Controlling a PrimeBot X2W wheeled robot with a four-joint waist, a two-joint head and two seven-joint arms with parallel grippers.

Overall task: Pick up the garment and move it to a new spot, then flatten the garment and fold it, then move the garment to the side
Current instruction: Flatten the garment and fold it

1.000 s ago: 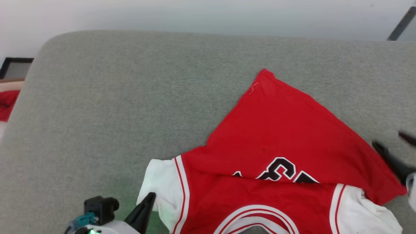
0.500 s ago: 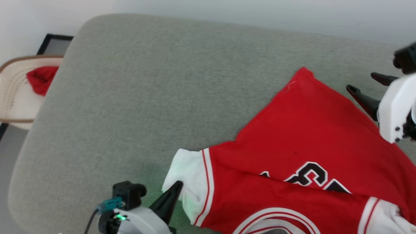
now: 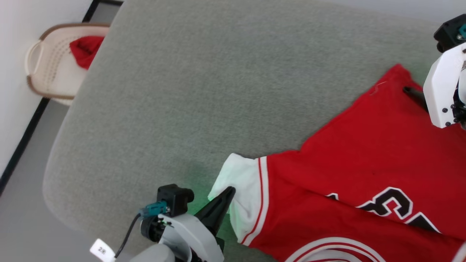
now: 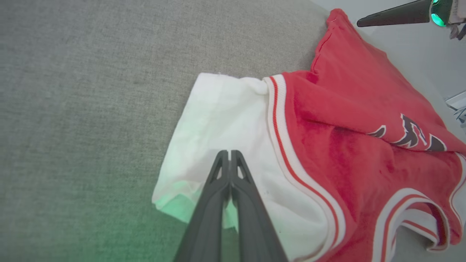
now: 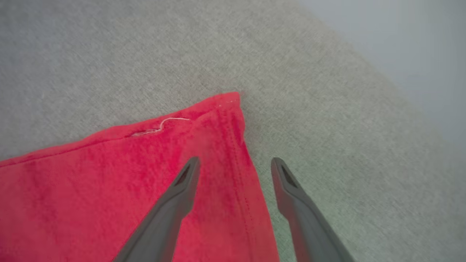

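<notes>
Garment [image 3: 364, 160], a red jersey with white sleeves, is lying on the grey padded surface [image 3: 218, 91] toward the robot's right. It is folded over itself, so the black lettering [image 3: 395, 202] is showing only in part along the fold.

It is looking thin, soft and very light, draping and creasing wherever it is doubled. From a single hold it is likely going to sag and trail, and the knit is probably going to drag on the rough upholstery rather than slide. Nothing about it is looking fragile.

The best holds are looking like two edges well apart, so that the cloth is hanging spread rather than roped. One is the stitched hem corner [image 5: 233, 102], where the seam is giving the fingers something firmer. The other is the sleeve [image 4: 222, 116] or shoulder on the far side.

The right gripper [image 5: 235, 162] is hovering with its fingers spread wide, straddling the hem just below that corner, one finger over red cloth and the other over bare upholstery. The left gripper [image 4: 230, 154] is pressed together, its fingers lying over the white sleeve. No cloth is showing between its tips, and whether it is bearing down I cannot tell.
</notes>
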